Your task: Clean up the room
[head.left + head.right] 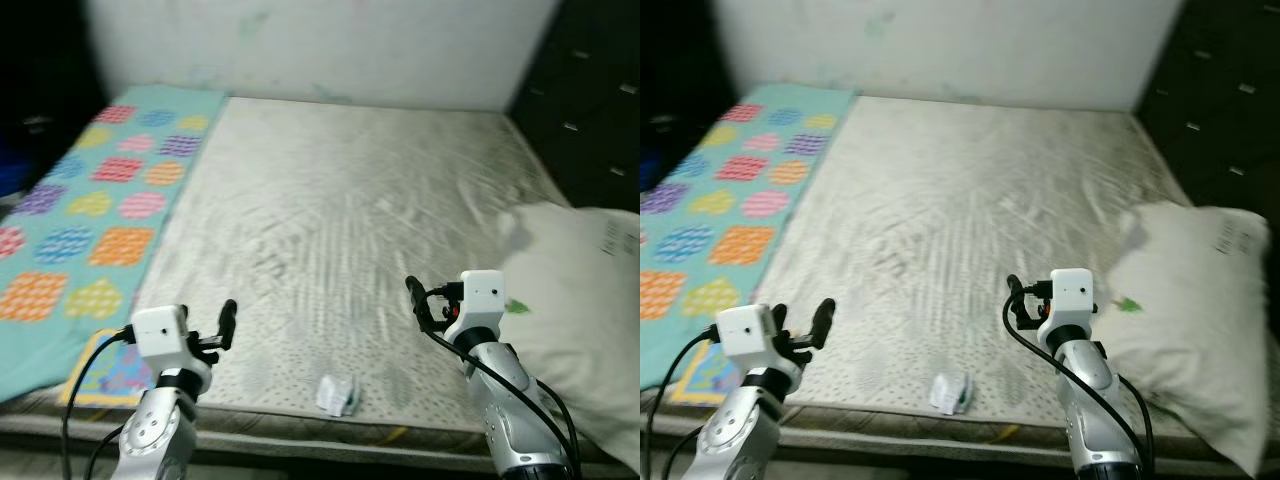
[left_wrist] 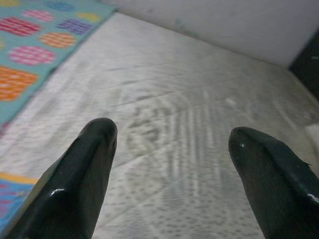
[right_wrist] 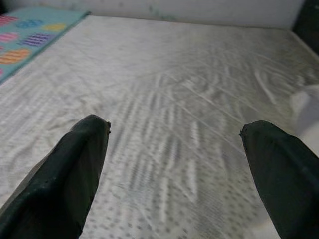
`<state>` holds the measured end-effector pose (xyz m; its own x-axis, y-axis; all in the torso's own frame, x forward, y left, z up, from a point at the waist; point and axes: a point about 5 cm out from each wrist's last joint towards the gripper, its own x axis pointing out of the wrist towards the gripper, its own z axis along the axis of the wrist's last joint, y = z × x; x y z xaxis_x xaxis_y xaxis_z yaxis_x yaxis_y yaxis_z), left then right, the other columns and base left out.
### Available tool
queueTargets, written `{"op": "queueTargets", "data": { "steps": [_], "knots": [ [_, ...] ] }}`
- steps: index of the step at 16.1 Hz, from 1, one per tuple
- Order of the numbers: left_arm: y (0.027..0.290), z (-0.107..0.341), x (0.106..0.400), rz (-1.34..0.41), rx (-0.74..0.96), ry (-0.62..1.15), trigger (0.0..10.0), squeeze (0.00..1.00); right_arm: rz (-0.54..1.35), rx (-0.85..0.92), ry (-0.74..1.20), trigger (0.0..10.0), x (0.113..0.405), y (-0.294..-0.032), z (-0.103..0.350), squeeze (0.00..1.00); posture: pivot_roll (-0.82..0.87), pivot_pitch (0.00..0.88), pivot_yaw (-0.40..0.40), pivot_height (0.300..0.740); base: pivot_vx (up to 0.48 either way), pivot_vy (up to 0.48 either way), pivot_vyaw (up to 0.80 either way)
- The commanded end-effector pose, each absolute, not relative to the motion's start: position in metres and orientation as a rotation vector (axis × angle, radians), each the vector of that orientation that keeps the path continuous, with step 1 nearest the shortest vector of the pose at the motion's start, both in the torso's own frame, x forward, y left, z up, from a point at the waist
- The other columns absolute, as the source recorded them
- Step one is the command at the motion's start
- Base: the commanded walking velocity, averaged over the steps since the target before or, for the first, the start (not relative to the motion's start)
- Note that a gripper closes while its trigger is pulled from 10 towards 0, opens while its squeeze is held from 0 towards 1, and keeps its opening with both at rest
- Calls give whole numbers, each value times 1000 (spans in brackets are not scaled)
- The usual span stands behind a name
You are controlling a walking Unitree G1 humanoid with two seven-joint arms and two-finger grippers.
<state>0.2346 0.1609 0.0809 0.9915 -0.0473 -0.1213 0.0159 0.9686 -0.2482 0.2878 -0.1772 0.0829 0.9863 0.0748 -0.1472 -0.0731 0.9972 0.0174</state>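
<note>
A bare mattress point(image 1: 340, 220) with a grey-white dotted cover lies before me. Near its front edge sits a small crumpled white wrapper point(image 1: 337, 395). A white pillow point(image 1: 580, 300) with a small green mark rests on the mattress's right side. A teal blanket point(image 1: 95, 210) with colourful patches covers the left side. My left gripper point(image 1: 220, 330) hovers open over the front left of the mattress, with nothing between its fingers point(image 2: 89, 164). My right gripper point(image 1: 425, 300) is open above the front right, just left of the pillow, its fingers point(image 3: 75, 164) wide apart and empty.
A white wall point(image 1: 330, 50) closes off the far side of the bed. A dark headboard point(image 1: 590, 110) stands at the right, beside the pillow. Dark shapes sit in shadow at the far left point(image 1: 30, 120).
</note>
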Motion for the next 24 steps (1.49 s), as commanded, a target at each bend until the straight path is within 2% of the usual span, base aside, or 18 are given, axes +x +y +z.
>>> {"op": "queueTargets", "data": {
  "steps": [1, 5, 16, 20, 24],
  "knots": [
    [161, 77, 233, -32, -252, 148, 10000, 0, 72, 13, 131, 10000, 289, -177, 86, 0, -109, 33, -38, 740, 0, 341, 0],
    [160, 77, 232, -42, -251, 154, 10000, 0, 64, 11, 134, 10000, 287, -178, 86, 0, -111, 37, -36, 740, 0, 359, 0],
    [157, 78, 236, -48, -241, 139, 10000, 0, 72, 6, 129, 10000, 289, -179, 87, 0, -120, 31, -33, 740, 0, 0, 0],
    [157, 79, 240, -61, -226, 116, 10000, 0, 118, -37, 161, 10000, 292, -173, 89, 0, -127, 19, -119, 740, 0, 0, 0],
    [161, 80, 238, 10, -191, 88, 10000, 0, 196, -49, 164, 10000, 300, -153, 88, 0, -76, 9, -147, 740, 0, 0, 0]
  ]
}}
